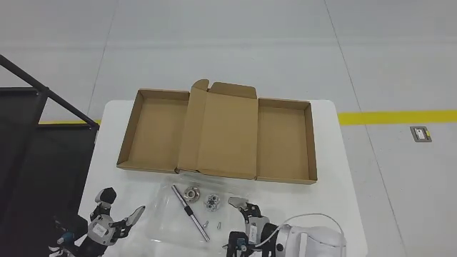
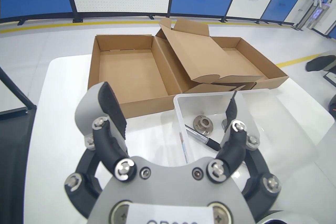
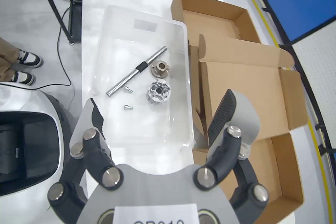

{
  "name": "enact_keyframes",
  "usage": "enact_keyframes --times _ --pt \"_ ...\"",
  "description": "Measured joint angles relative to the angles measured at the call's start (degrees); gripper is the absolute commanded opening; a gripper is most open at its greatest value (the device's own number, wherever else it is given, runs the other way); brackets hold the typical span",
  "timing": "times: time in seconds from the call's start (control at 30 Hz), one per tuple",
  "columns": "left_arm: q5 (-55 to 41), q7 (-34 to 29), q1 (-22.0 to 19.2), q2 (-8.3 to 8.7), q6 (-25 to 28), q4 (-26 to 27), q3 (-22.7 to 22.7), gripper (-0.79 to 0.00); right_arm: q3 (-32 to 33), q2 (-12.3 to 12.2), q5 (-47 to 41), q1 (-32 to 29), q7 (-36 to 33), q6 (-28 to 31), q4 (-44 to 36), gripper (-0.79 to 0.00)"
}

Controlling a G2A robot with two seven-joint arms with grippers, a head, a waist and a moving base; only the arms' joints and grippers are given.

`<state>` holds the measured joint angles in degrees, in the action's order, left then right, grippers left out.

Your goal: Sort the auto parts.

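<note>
Sorting yet to start, by our reading: our left gripper (image 2: 168, 99) and right gripper (image 3: 161, 101), both spread wide and empty, flank the clear tray (image 3: 110, 25) at nine and three o'clock. The shaft (image 3: 136, 70), hub (image 3: 159, 68), pulley (image 3: 158, 91) and two screws (image 3: 127, 89) lie inside, with the cardboard box (image 1: 157, 132) at twelve.

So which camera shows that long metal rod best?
The right wrist view: the metal rod lies whole in the clear tray. The top view shows it tiny; in the left wrist view the left fingers hide part.
</note>
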<state>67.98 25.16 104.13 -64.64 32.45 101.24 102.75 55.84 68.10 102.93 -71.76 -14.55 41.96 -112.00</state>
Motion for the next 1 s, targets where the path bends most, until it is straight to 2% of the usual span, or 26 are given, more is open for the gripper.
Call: enact_keyframes --times 0.17,0.7,0.87,1.0 --pt "2.0 1.8 0.7 0.14 3.1 0.0 -0.1 0.000 -10.3 3.7 -6.7 12.2 -10.7 -0.8 10.1 0.000" --pt "1.9 1.6 0.6 0.12 2.7 0.1 -0.2 0.000 -10.6 3.8 -6.3 12.7 -10.9 -1.0 10.4 0.000" --pt "2.6 1.6 0.7 0.02 1.4 0.8 -0.6 0.000 -15.9 5.5 -3.0 17.5 -18.5 1.5 12.6 0.000" --pt "3.1 2.2 0.9 -0.04 0.8 0.7 -0.7 0.000 -20.1 7.9 -4.5 21.8 -26.0 0.2 15.9 0.000"
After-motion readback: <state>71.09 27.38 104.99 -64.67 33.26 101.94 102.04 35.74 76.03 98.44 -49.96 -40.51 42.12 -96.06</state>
